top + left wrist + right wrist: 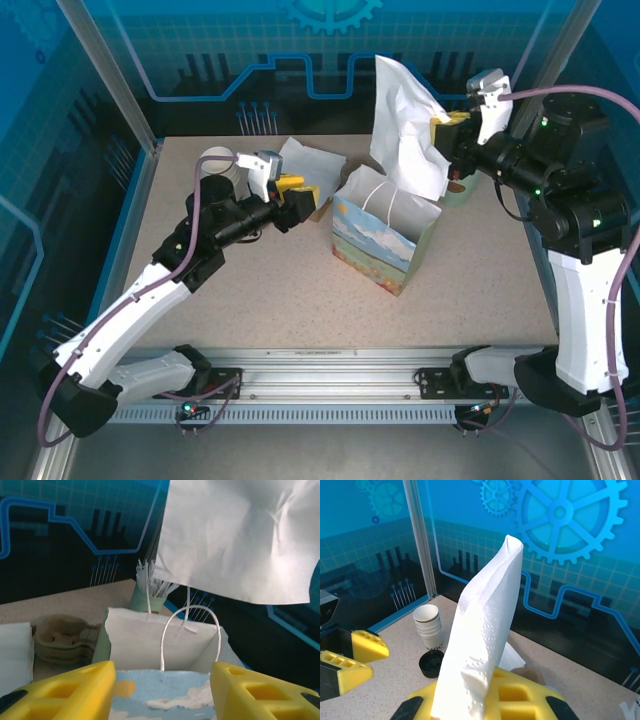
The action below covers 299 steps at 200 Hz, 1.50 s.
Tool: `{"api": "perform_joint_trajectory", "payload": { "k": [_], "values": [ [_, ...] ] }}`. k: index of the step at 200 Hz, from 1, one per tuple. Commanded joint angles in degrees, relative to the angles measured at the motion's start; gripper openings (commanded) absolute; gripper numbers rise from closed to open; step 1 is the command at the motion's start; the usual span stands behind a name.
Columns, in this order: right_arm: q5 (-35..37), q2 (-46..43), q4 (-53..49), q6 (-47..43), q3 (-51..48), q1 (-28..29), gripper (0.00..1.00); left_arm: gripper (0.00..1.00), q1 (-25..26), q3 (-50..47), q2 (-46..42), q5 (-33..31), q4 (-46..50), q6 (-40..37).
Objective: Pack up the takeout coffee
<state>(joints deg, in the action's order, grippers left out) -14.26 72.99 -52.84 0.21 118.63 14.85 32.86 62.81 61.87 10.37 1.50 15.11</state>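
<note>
Working over the speckled table (250, 300), I take the gift bag (385, 240) as my mark: it stands upright mid-table, mouth up. Above the bag, toward its far right, hangs a white tissue sheet (405, 130), pinched tight in my right gripper (450, 120). My left gripper (300, 192) hovers just left of the bag, fingers apart with nothing between them, pointed at it. Back and left of the bag lie flat white napkins (312, 160), then a stack of white cups (215, 165). A green cup (145, 597) stands right of the bag. A small stack of black lids (431, 662) lies farther left of the bag, by those cups. Where the takeout coffee sits I cannot tell; the bag's depths are hidden from me.
</note>
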Motion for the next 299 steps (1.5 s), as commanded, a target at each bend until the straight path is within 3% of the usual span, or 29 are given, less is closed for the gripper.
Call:
{"api": "perform_joint_trajectory", "payload": {
  "k": [1,108,154,247,299],
  "values": [
    [-2.68,0.35,-3.48,1.13,0.67,-2.28,0.0,0.54,0.19,-0.14,0.16,0.91,0.78,0.44],
    [-1.78,0.53,-5.43,0.14,-3.49,-4.09,0.0,0.54,0.19,-0.58,-0.35,0.04,1.85,-0.95],
    [-5.34,-0.75,0.73,5.64,-3.82,-6.53,0.0,0.54,0.24,-0.98,-0.47,-0.02,1.49,-0.7],
    [-2.04,-0.16,0.06,5.32,-3.26,-9.12,0.0,0.55,0.19,-1.81,-1.02,-0.62,1.55,-1.01],
    [-6.63,-0.1,-0.17,5.41,-6.91,-9.41,0.0,0.55,0.2,-2.19,-0.82,-0.7,1.49,-0.88]
  ]
}}
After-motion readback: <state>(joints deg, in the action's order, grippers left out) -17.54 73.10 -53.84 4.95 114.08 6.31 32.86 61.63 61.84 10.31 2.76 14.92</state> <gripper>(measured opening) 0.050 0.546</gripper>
